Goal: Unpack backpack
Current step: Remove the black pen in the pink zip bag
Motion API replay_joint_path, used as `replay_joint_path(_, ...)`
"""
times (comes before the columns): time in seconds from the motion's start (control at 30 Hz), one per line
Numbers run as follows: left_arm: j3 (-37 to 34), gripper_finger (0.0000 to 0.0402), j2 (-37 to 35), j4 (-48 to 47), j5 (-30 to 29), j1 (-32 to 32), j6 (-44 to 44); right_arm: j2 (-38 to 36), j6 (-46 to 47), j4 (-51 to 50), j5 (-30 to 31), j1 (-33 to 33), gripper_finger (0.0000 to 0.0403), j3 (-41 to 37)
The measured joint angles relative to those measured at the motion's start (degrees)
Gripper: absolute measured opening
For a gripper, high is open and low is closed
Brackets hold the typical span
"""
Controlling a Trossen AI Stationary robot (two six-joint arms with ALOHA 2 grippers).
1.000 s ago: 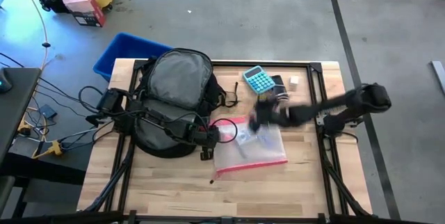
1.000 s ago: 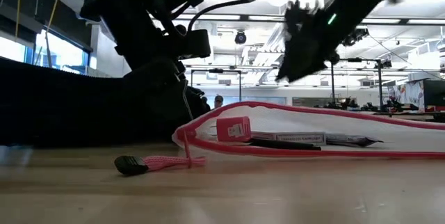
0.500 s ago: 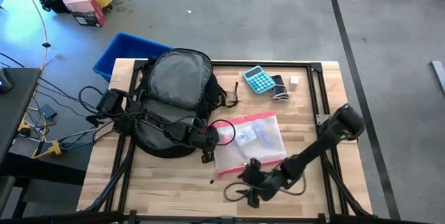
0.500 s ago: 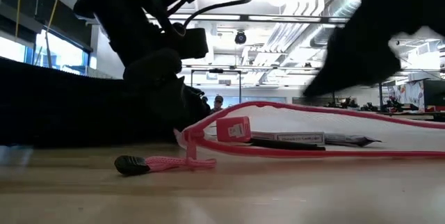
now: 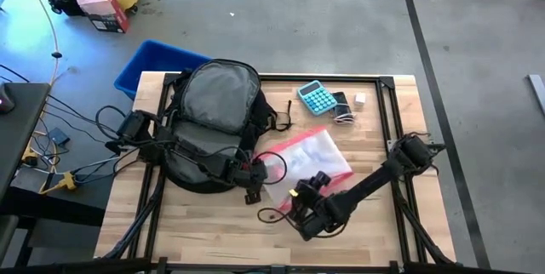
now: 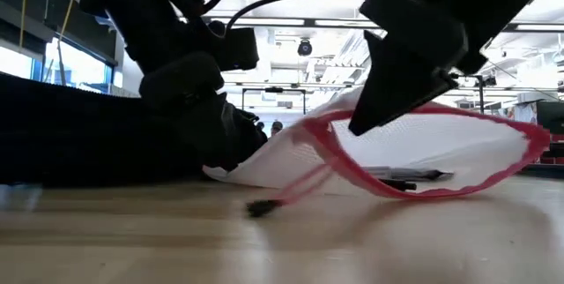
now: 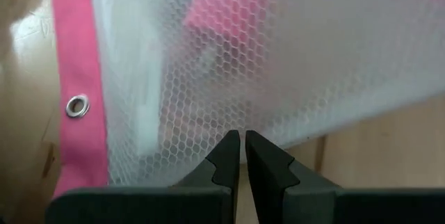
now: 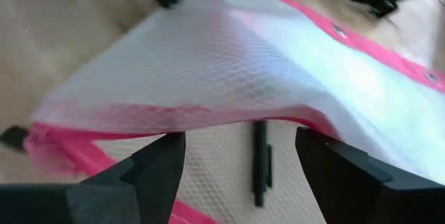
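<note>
- From the high view only: backpack [image 5: 215,121] lying flat on the left half of the table [image 5: 383,223], grey back panel up; teal calculator [image 5: 318,98] near the far edge, small dark item and small white block just beside it; blue bin [image 5: 149,63] on the floor past the far left corner.
- From the low view only: one edge of the clear pink-edged pouch [image 6: 423,156] raised off the table, pink cord with dark end [image 6: 264,205] hanging down to the wood; a dark pen seen lying inside.
- From the left wrist view only: left gripper [image 7: 241,156] with fingers pressed together, nothing thick between them, mesh of the pouch [image 7: 278,57] and a metal eyelet [image 7: 77,105] right in front (pinching the mesh edge or only touching it, cannot tell).
- From the right wrist view only: right gripper [image 8: 240,172] with fingers standing wide apart, raised pink edge of the pouch [image 8: 229,78] between and above them, dark pen [image 8: 259,161] under the mesh; real hold or not, cannot tell.
- Hard to make out: in the low view both arms only dark shapes cut off at the top; backpack [image 6: 88,138] there only a dark mass at left; badges not visible.
- Backpack against the grippers: left gripper [image 5: 255,172] at the near right edge of the backpack, where the pouch [image 5: 319,159] begins; right gripper [image 5: 300,203] at the near edge of the pouch, apart from the backpack.
</note>
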Motion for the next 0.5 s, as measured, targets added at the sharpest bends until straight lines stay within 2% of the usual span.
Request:
replay_joint_path(0.17, 0.0, 0.0009, 0.0, -0.16, 0.14, -0.32, -0.02, 0.0, -0.64, -1.17, -3.63, -3.97, 0.0259, -2.91)
replay_joint_path(0.33, -0.02, 0.0009, 0.0, -0.33, 0.2, -0.43, 0.02, -0.04, -5.56, -0.53, -6.22, -7.51, 0.0259, -6.8)
replay_joint_path(0.5, -0.02, 0.0009, 0.0, -0.55, 0.1, -0.49, 0.86, -3.58, -10.32, 6.01, -7.6, -9.15, 0.0259, -10.95)
